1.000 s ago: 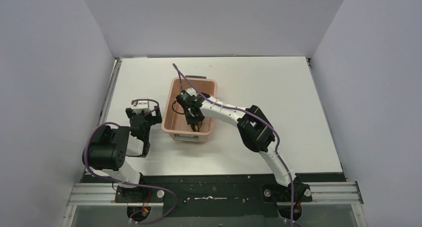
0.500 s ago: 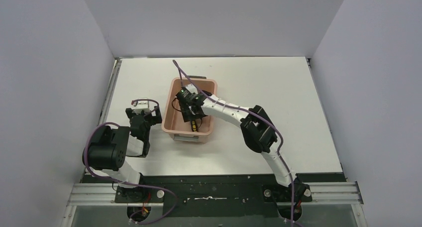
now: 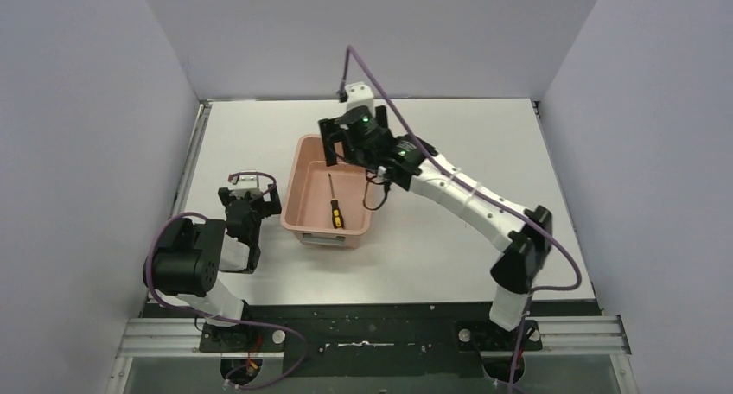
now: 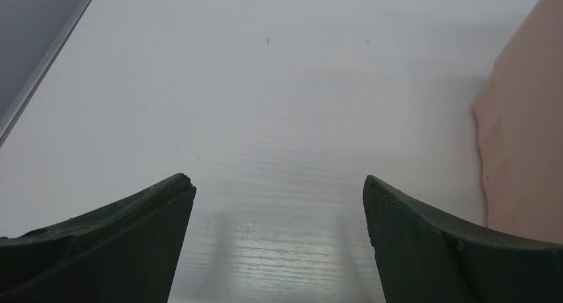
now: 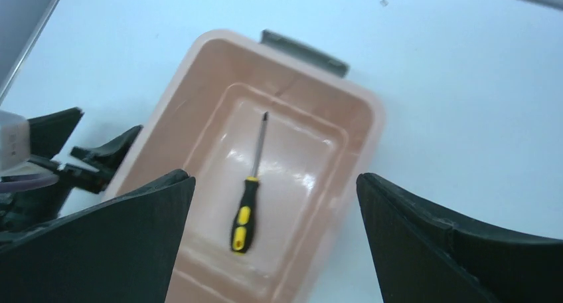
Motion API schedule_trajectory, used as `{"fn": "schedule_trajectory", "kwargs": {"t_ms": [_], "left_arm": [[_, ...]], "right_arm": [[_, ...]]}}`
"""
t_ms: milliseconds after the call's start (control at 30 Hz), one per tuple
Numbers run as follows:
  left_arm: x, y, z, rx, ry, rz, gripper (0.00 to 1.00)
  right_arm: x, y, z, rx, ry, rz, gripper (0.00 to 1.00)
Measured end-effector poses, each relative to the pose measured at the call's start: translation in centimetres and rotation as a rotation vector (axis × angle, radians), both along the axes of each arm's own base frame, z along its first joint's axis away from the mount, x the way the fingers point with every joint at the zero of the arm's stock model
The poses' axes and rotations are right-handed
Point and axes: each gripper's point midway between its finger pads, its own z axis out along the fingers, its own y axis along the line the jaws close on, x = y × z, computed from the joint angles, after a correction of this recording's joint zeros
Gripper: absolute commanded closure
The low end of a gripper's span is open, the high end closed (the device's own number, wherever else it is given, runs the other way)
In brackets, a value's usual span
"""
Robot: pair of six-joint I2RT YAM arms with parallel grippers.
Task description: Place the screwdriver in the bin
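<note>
The right arm reaches forward and left across the desk (image 3: 484,135). Its tool (image 3: 344,152) hangs above the far end of the bin (image 3: 294,187), jaws wide and empty. The screwdriver (image 3: 334,206) lies flat on the bin floor, handle nearest the arms. The left arm is folded, its tool (image 4: 279,190) low beside the bin's left wall, jaws wide.

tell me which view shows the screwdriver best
Right wrist: the screwdriver lies large and unobstructed on the bin floor. Top external shows it small. Left wrist misses it, catching only the bin's side.
</note>
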Motion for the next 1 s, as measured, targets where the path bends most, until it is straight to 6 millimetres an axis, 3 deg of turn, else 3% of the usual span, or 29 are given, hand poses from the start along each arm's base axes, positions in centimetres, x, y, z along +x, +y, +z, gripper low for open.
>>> {"fn": "schedule_trajectory", "kwargs": {"t_ms": [133,300,433,533,700,1000], "left_arm": [[0.0,0.0,0.0,0.0,0.0,0.0,0.03],[0.0,0.0,0.0,0.0,0.0,0.0,0.03],[0.0,0.0,0.0,0.0,0.0,0.0,0.03],[0.0,0.0,0.0,0.0,0.0,0.0,0.03],[0.0,0.0,0.0,0.0,0.0,0.0,0.03],[0.0,0.0,0.0,0.0,0.0,0.0,0.03]], "right_arm": [[2.0,-7.3,1.0,0.0,-0.102,-0.045,0.0],[3.9,-20.0,-3.0,-0.045,-0.2,-0.161,0.0],[2.7,-26.2,-6.9,-0.083,-0.24,-0.2,0.0],[1.6,-29.4,-10.1,-0.098,-0.273,-0.216,0.0],[0.1,-32.2,-15.2,-0.105,-0.234,-0.228,0.0],[0.3,-33.0,-18.0,-0.045,-0.236,-0.229,0.0]]}}
